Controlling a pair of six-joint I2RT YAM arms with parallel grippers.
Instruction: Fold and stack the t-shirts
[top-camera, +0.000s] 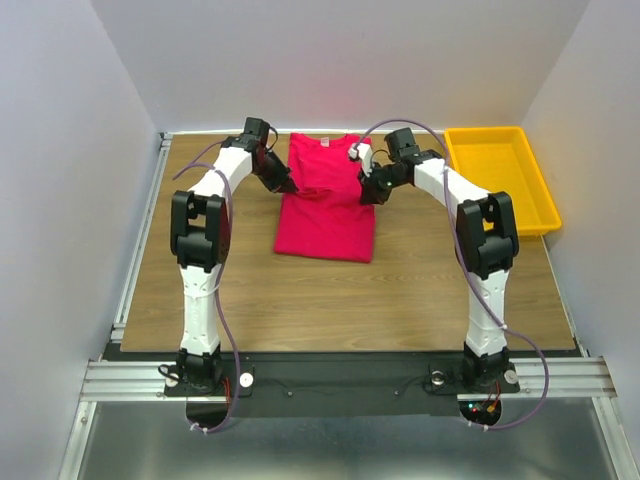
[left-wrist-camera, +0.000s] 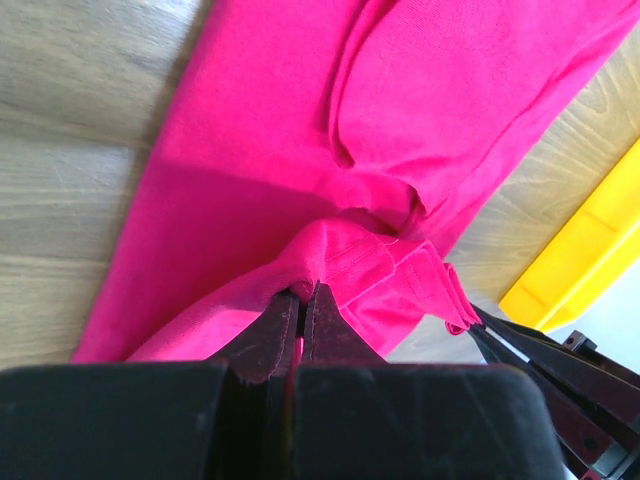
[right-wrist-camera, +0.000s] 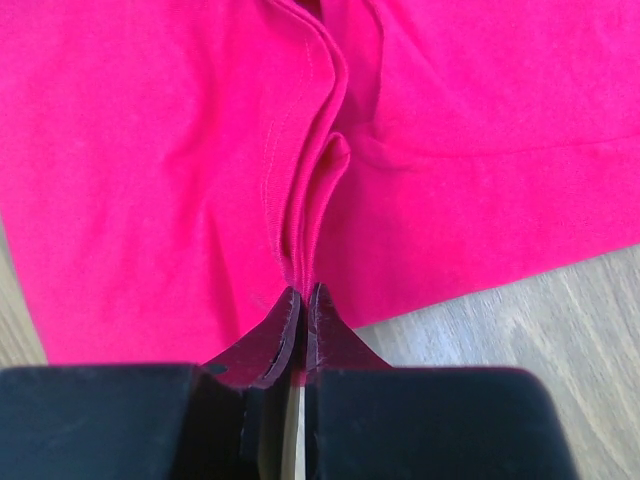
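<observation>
The crimson-pink t-shirt lies partly folded on the wooden table, collar end toward the far wall. My left gripper is shut on the shirt's left edge; in the left wrist view it pinches a raised fold of cloth. My right gripper is shut on the shirt's right edge; in the right wrist view it pinches several hemmed layers. Both held edges are lifted a little off the table. The neck label is visible.
A yellow plastic tray stands at the far right of the table, and its corner shows in the left wrist view. Wooden table in front of the shirt. White walls close the sides and back.
</observation>
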